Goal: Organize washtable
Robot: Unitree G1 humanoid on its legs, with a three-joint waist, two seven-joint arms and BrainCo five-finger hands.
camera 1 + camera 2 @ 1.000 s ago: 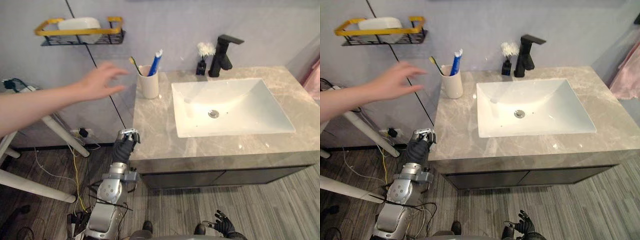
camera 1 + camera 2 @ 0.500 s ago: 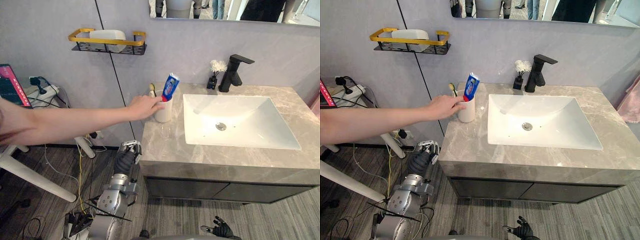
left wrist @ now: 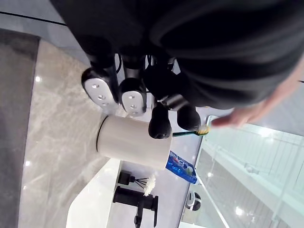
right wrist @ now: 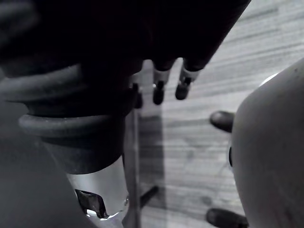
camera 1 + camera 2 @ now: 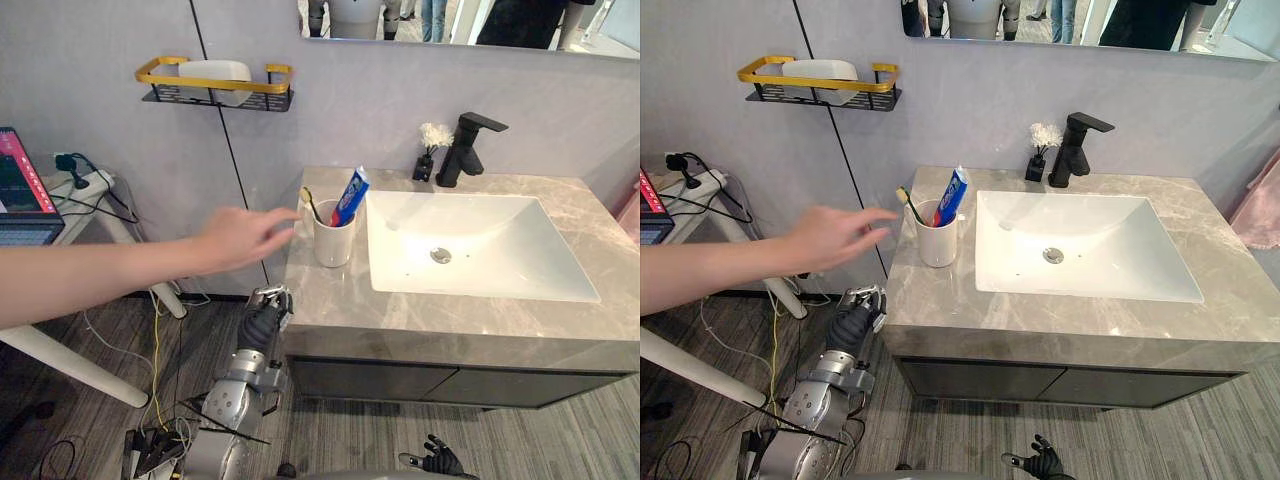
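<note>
A white cup [image 5: 333, 236] stands on the grey marble counter [image 5: 330, 300], left of the sink. In it lean a blue toothpaste tube [image 5: 350, 196] and a yellow-green toothbrush [image 5: 310, 203]. A person's hand [image 5: 240, 236] reaches in from the left, its fingers just short of the cup. My left hand [image 5: 262, 318] is raised just left of the counter's front left corner, nearly closed. In the left wrist view the cup [image 3: 133, 142] shows past its fingers [image 3: 99, 85]. My right hand [image 5: 437, 460] hangs low over the floor, fingers [image 4: 183, 88] spread.
A white sink [image 5: 480, 240] fills the counter's middle and right. A black tap [image 5: 465, 145] and a small vase of white flowers [image 5: 430, 150] stand behind it. A gold-railed wall shelf [image 5: 215, 85] hangs at upper left. A white-legged table [image 5: 60, 200] stands at left.
The person's hand, which was on the cup half a second ago, has drawn back to the left. The cup now stands a little nearer the front, with the toothpaste leaning right. My left hand has moved a little to the right.
</note>
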